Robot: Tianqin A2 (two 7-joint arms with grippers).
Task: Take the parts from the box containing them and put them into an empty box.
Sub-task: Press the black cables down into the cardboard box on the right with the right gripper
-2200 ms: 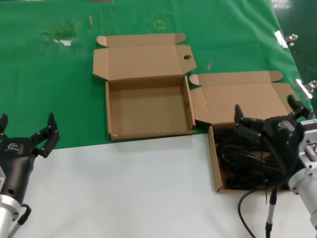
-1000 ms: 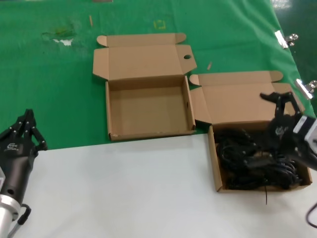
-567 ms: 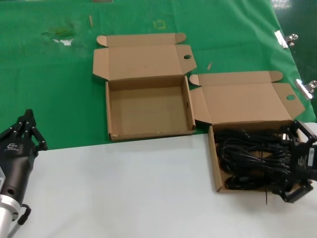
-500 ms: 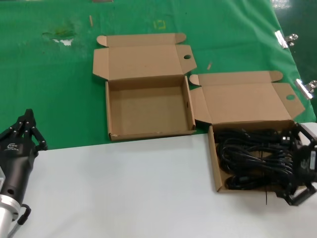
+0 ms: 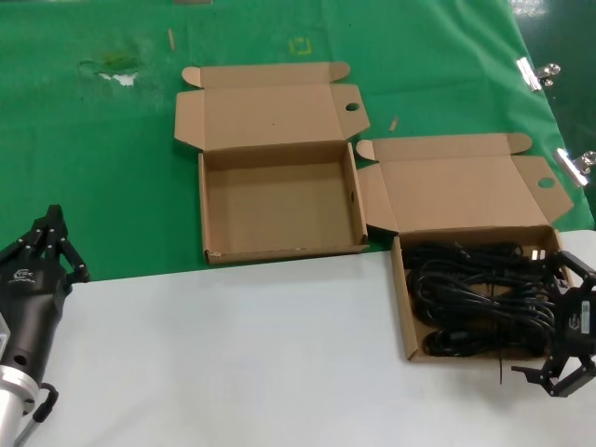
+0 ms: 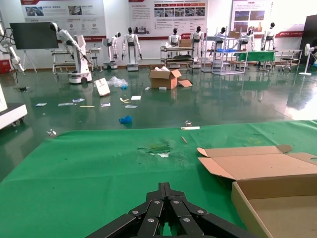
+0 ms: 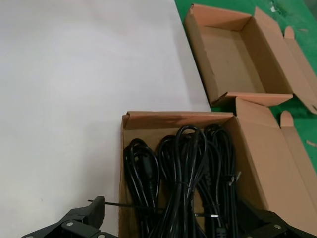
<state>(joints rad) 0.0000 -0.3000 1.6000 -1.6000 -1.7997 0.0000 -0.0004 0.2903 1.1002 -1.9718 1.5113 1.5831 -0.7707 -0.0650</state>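
Observation:
Black coiled power cables, the parts (image 5: 475, 298) (image 7: 185, 168), fill the open cardboard box (image 5: 406, 317) (image 7: 163, 120) at the right. My right gripper (image 5: 545, 321) (image 7: 173, 225) is open at that box's right near corner. Its fingers (image 7: 81, 223) straddle the box's end above the cables and hold nothing. The empty box (image 5: 279, 200) (image 7: 223, 54) (image 6: 247, 208) lies open in the middle on the green cloth, with its inside bare. My left gripper (image 5: 51, 244) (image 6: 166, 189) is shut at the near left, apart from both boxes.
Green cloth (image 5: 93, 140) covers the far half of the table, and a white surface (image 5: 233, 354) the near half. Both lids lie folded back away from me. Metal clips (image 5: 535, 73) sit on the cloth's right edge. A thin dark wire (image 5: 500, 368) pokes out by the full box's front.
The right gripper has drawn back from over the cables to the box's right near corner, still open and holding nothing. The left gripper, open at first, shut and has since stayed still.

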